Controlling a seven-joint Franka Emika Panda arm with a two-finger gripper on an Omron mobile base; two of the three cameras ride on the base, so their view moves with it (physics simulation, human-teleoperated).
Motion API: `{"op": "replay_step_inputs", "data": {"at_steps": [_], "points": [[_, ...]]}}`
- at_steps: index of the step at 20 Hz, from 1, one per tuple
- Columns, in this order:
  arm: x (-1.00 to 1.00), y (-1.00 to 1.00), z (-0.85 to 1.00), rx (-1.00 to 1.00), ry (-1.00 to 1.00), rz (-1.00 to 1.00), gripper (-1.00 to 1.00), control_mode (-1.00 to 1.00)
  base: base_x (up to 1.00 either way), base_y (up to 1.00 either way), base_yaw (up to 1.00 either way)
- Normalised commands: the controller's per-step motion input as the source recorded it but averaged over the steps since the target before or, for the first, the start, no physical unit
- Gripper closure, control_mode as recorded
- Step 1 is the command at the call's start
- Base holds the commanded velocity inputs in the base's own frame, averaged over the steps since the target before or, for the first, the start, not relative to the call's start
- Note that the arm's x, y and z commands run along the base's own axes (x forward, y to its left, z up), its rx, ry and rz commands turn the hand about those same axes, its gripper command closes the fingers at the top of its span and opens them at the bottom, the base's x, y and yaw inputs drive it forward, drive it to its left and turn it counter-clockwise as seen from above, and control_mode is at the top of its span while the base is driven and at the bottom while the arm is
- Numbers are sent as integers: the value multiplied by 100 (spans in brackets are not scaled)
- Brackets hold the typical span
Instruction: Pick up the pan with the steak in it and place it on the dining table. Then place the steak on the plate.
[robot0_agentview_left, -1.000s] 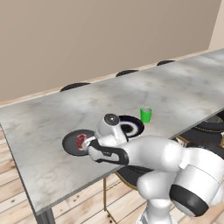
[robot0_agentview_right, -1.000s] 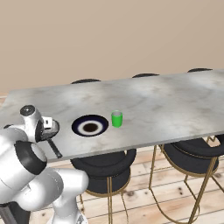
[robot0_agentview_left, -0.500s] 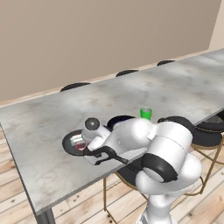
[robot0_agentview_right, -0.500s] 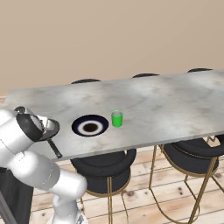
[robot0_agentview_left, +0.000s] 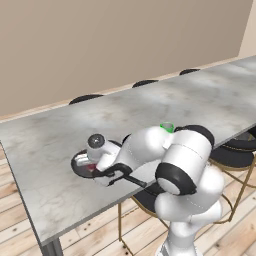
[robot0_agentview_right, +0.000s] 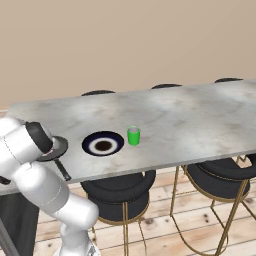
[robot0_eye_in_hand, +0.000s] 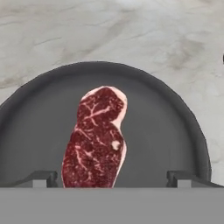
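Observation:
The black pan (robot0_eye_in_hand: 175, 122) sits on the marble dining table (robot0_eye_in_hand: 131, 30), near its front edge at the left (robot0_agentview_left: 78, 163) (robot0_agentview_right: 59, 146). The reddish marbled steak (robot0_eye_in_hand: 98, 138) lies in the middle of the pan. My gripper (robot0_eye_in_hand: 111, 179) hangs open just above the pan, one fingertip on each side of the steak's near end, holding nothing. The pan's thin handle (robot0_agentview_right: 63, 169) points toward the table's front edge. The dark-rimmed plate (robot0_agentview_right: 103, 145) with a dark centre inside a white ring lies just right of the pan.
A green cup (robot0_agentview_right: 133, 135) (robot0_agentview_left: 167, 126) stands right of the plate. Black round stools (robot0_agentview_right: 220, 172) with gold legs are tucked under the table's front side, and more show behind it. The table top (robot0_agentview_left: 210, 95) stretches away bare to the right.
My arm has shifted while the hand has stayed over the pan. The jaws stayed open. The pan, plate and cup have not moved.

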Motion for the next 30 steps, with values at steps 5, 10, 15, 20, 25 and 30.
{"op": "replay_step_inputs", "data": {"at_steps": [5, 10, 15, 20, 25, 30], "points": [[16, -26, 2, 13, 23, 0, -100, -100, 0, 0, 0], [9, -13, 3, 7, 11, 0, -100, -100, 0, 0, 0], [3, 0, 0, 0, 0, 0, -100, -100, 0, 0, 0], [20, 13, -2, 0, 0, -4, -100, -100, 0, 0, 0], [31, 34, -7, 0, 0, -8, -100, -100, 0, 0, 0], [20, 33, -7, 0, 2, -7, -100, -100, 0, 0, 0]]}}
